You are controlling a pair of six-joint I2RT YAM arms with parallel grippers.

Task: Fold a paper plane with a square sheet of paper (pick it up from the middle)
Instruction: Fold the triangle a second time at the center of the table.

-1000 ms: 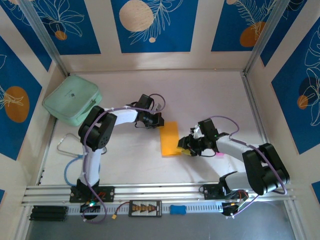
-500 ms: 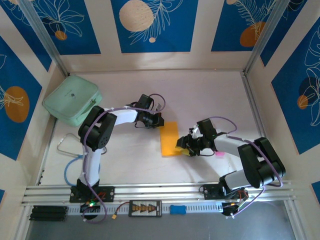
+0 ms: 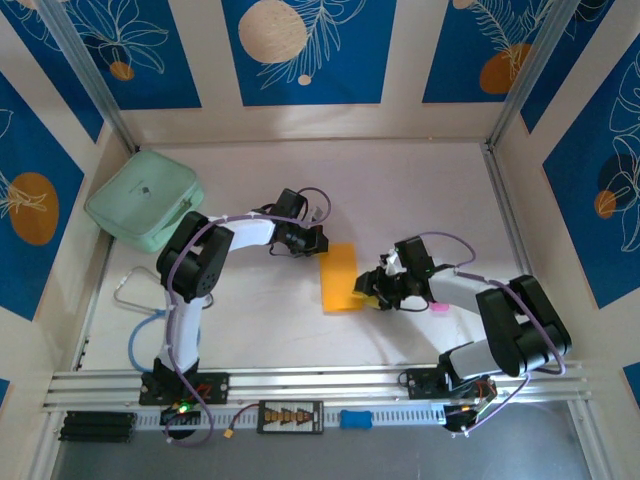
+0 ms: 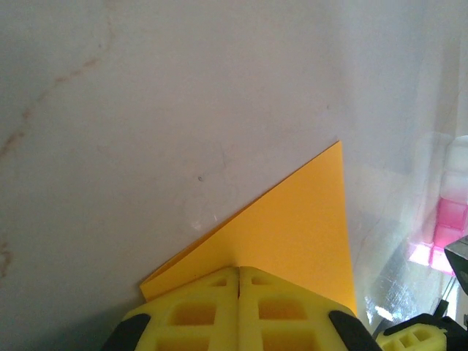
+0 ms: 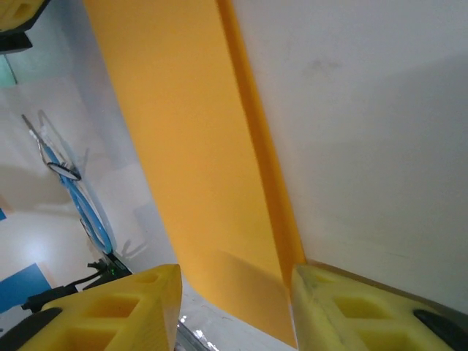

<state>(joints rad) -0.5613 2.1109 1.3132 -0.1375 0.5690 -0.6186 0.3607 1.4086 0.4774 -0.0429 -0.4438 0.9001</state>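
Observation:
The square sheet of paper [image 3: 340, 278] is orange-yellow and lies on the white table, folded into an upright oblong with doubled layers; it does not have the shape of a paper plane. My left gripper [image 3: 322, 243] is shut, its yellow fingertips [image 4: 219, 281] resting on the sheet's [image 4: 292, 227] far edge. My right gripper [image 3: 368, 290] is open at the sheet's near right side. In the right wrist view its gripper [image 5: 235, 278] straddles the paper's [image 5: 190, 146] corner, and the right finger [image 5: 329, 292] touches the folded edge.
A mint-green case [image 3: 145, 207] lies at the back left. A small pink object [image 3: 438, 309] sits just right of my right gripper. A blue and clear looped tool [image 3: 140, 320] lies at the left. An aluminium rail [image 3: 320, 385] runs along the front.
My right gripper has hardly moved at the paper's side and its jaws have narrowed a little. The left gripper and the sheet have stayed put.

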